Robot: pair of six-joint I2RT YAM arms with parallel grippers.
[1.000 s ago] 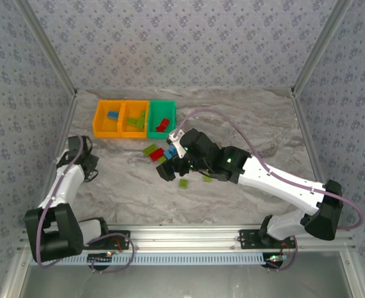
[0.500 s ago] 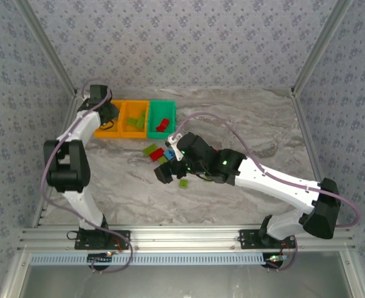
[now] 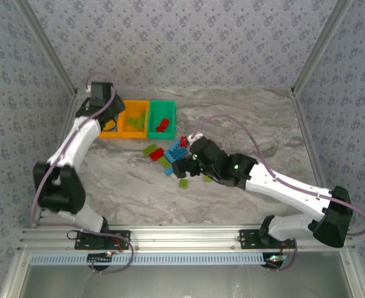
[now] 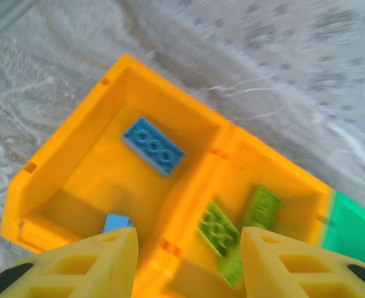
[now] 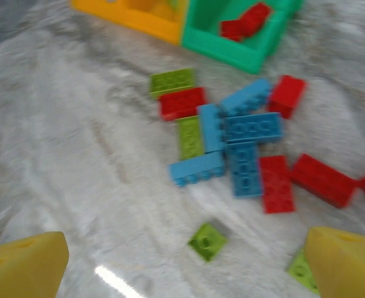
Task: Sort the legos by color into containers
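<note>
Marbled table [image 3: 251, 118]; left gripper [image 4: 187, 239] parted, empty, over the orange bin [image 4: 64, 155] holding a blue brick [image 4: 153, 146]; right gripper [image 5: 182, 251] gapes above touching legos [image 5: 244, 133]; I risk pinching two colours together.

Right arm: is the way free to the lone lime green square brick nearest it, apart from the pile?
Probably yes. The right gripper hovers open over the lime green square brick, which lies flat on the table, apart from the pile.
</note>
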